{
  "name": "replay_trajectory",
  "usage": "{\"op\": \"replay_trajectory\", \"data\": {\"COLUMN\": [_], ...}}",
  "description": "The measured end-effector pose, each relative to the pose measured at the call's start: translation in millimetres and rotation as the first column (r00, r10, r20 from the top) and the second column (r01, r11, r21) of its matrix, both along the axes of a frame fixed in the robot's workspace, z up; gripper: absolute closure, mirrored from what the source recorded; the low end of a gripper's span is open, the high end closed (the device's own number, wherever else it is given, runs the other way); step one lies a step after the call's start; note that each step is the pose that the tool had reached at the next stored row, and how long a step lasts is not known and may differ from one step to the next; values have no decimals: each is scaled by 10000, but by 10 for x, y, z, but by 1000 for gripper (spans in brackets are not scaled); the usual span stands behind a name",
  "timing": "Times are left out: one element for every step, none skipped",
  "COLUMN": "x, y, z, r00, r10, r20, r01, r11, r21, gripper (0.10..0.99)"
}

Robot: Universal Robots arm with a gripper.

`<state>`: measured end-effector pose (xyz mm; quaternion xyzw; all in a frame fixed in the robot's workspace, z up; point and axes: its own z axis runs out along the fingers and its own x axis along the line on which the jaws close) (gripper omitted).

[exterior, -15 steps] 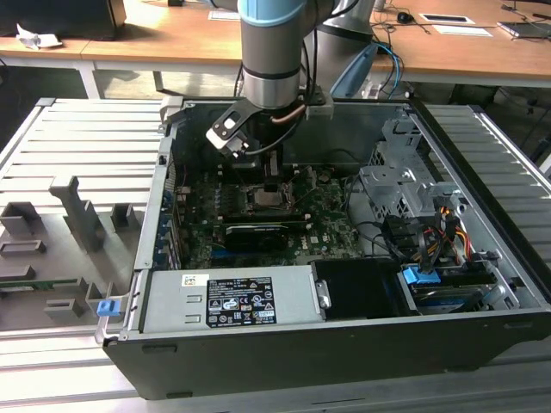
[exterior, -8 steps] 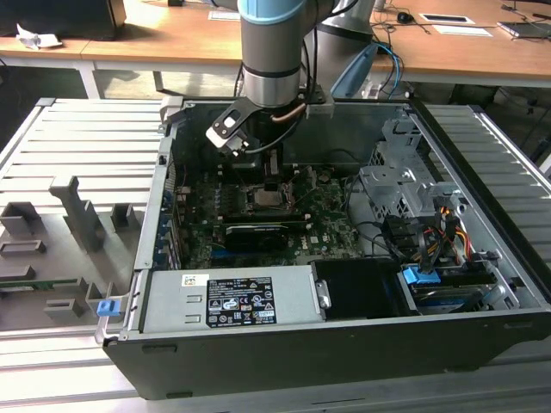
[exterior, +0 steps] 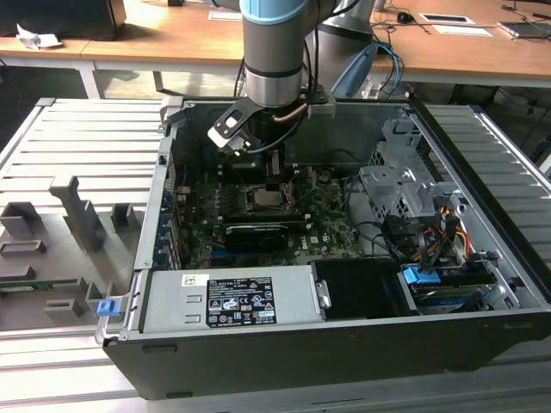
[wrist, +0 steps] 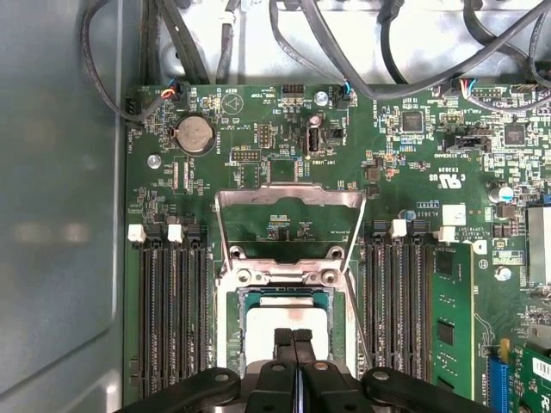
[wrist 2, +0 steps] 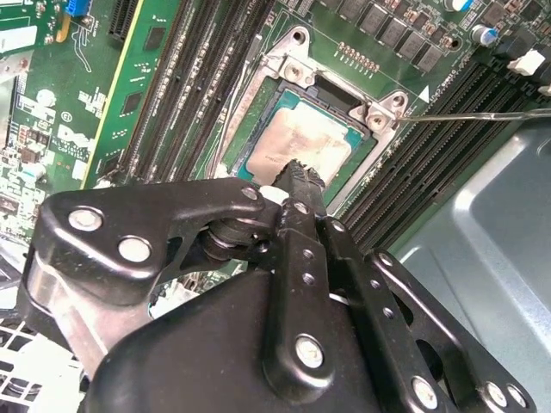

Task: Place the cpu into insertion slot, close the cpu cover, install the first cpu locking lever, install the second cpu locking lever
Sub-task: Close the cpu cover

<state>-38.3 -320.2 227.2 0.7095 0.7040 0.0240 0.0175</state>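
The cpu (wrist: 263, 323) lies flat in the insertion slot (wrist 2: 297, 64), its silvery-tan top (wrist 2: 310, 142) facing up. The cpu cover (wrist: 288, 200), a thin metal frame with a cut-out centre, is swung open away from the slot on its hinge. My gripper (wrist: 293, 337) is shut, its two black fingers pressed together with nothing between them. Its tips (wrist 2: 301, 172) rest on or just above the chip's near edge. In the exterior view the gripper (exterior: 274, 179) hangs over the socket (exterior: 263, 200) inside the open computer case.
A thin metal lever rod (wrist 2: 482, 114) sticks out sideways from the socket corner. Black memory slots (wrist: 168, 318) flank the socket on both sides. Cables (wrist: 344, 52) run along the board's far edge. Case walls (exterior: 164, 198), a power supply (exterior: 232, 297) and a drive cage (exterior: 405, 189) surround the board.
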Motion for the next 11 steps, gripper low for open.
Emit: {"op": "replay_trajectory", "data": {"x": [12, 15, 15, 15, 16, 16, 16, 16, 16, 22, 30], "y": [0, 0, 0, 1, 1, 1, 1, 1, 1, 1, 1], "z": [0, 0, 14, 46, 97, 136, 174, 196, 202, 201, 202], "r00": [10000, 10000, 10000, 10000, 10000, 10000, 10000, 10000, 10000, 10000, 10000], "r10": [-8, -15, -19, -20, -25, -28, -29, -28, -28, -29, -28], "r20": [0, 0, -1, 0, 0, 0, 3, 3, 4, 4, 3], "r01": [8, 15, 19, 20, 25, 28, 29, 28, 28, 29, 28], "r11": [10000, 10000, 10000, 10000, 10000, 10000, 10000, 10000, 10000, 10000, 10000], "r21": [0, 0, -1, -1, 0, -1, 0, 0, 1, 2, 0], "gripper": [980, 980, 980, 980, 980, 980, 980, 980, 980, 980, 980]}}
